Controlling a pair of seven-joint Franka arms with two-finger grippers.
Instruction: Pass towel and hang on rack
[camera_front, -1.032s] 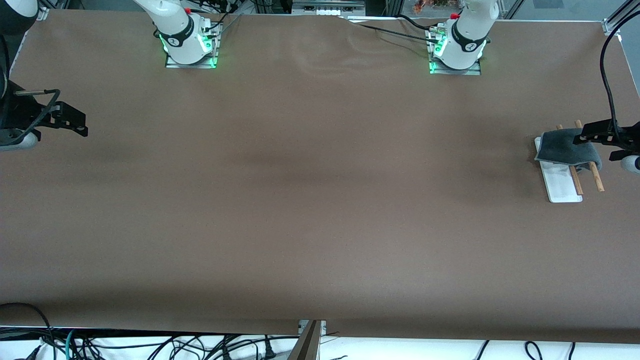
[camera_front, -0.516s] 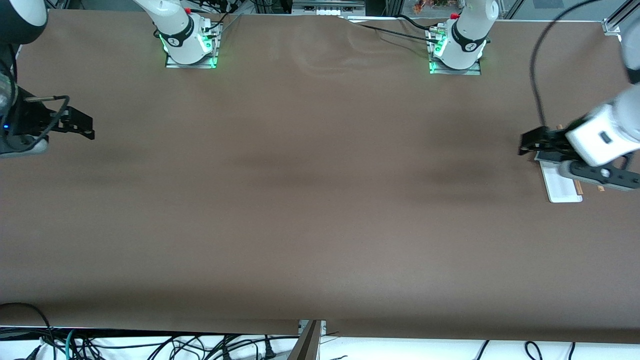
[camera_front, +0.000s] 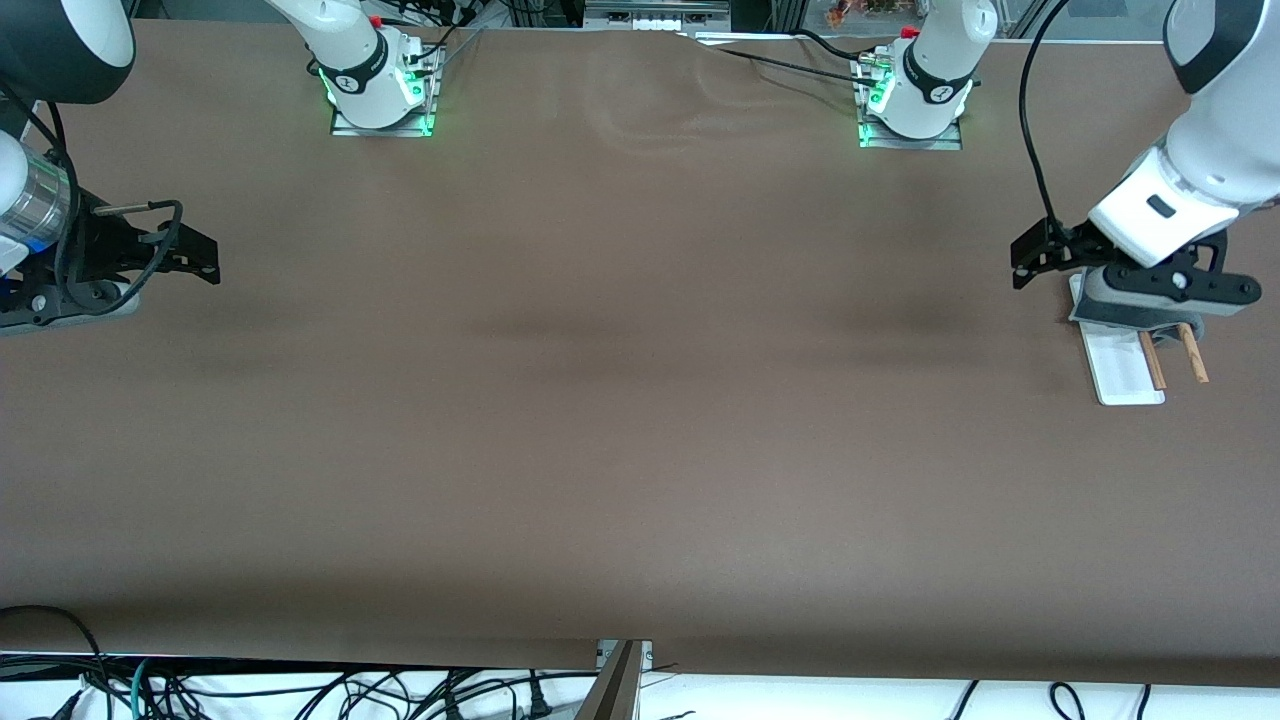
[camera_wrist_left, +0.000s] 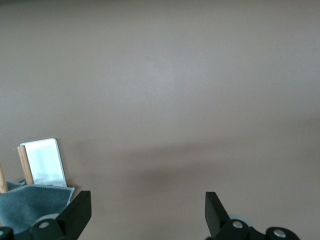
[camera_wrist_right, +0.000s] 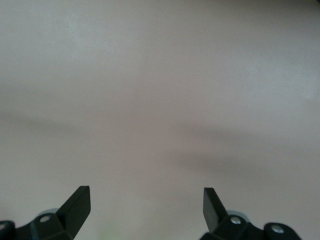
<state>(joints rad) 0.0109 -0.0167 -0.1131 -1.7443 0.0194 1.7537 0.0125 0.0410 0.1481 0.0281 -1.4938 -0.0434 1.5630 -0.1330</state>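
**Towel draped on rack; both grippers open and empty**

The towel (camera_wrist_left: 27, 206) lies draped over the two wooden rods of the rack (camera_front: 1125, 372), which stands on the brown surface (camera_front: 640, 400) at the left arm's end of the table. In the front view the left arm's wrist covers most of the cloth; only a grey edge shows beneath it. The rack's white base and the ends of both rods project from under the towel on the side nearer the front camera. In the left wrist view, one corner of the white base and a rod are visible beside the towel's stitched edge.

The left gripper (camera_front: 1030, 262) is raised over bare surface just beside the rack. Its fingers are spread apart and hold nothing; the towel is not between them.

The right gripper (camera_front: 195, 262) is over bare surface at the right arm's end of the table, well apart from the rack. Its fingers are likewise spread wide with nothing between them. The right wrist view shows only bare surface under the gripper.
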